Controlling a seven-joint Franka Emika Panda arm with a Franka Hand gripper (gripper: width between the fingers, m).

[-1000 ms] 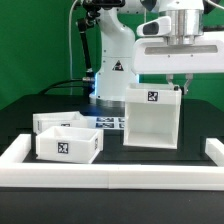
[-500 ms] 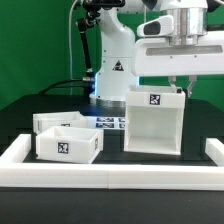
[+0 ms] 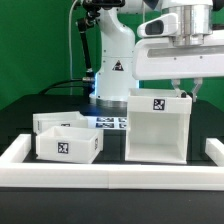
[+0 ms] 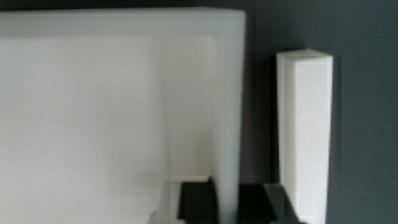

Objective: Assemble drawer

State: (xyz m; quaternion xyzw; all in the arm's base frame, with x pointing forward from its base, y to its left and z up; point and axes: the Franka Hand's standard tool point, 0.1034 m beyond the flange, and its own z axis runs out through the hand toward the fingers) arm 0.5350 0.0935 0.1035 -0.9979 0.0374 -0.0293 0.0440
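Note:
The tall boxy white case (image 3: 158, 128) stands on the black table, open front facing the camera, with a square tag on its top front edge. My gripper (image 3: 185, 93) is shut on the top of the case's side wall on the exterior view's right. In the wrist view the thin white wall (image 4: 228, 120) runs between the two black fingers (image 4: 196, 203), and the gripper (image 4: 230, 203) straddles it. Two shallow white trays sit at the exterior view's left, the front one (image 3: 68, 146) with its tag showing and the other (image 3: 52, 121) behind it.
A long low white border wall (image 3: 110, 176) runs along the front, with ends rising at both sides (image 3: 213, 150). Its side piece shows as a white bar (image 4: 302, 130) close beside the case. The marker board (image 3: 108, 123) lies behind the trays. The robot base (image 3: 112, 60) stands at the back.
The case, held by the gripper, has slid toward the exterior view's right and a little nearer the front border wall. The trays have not moved.

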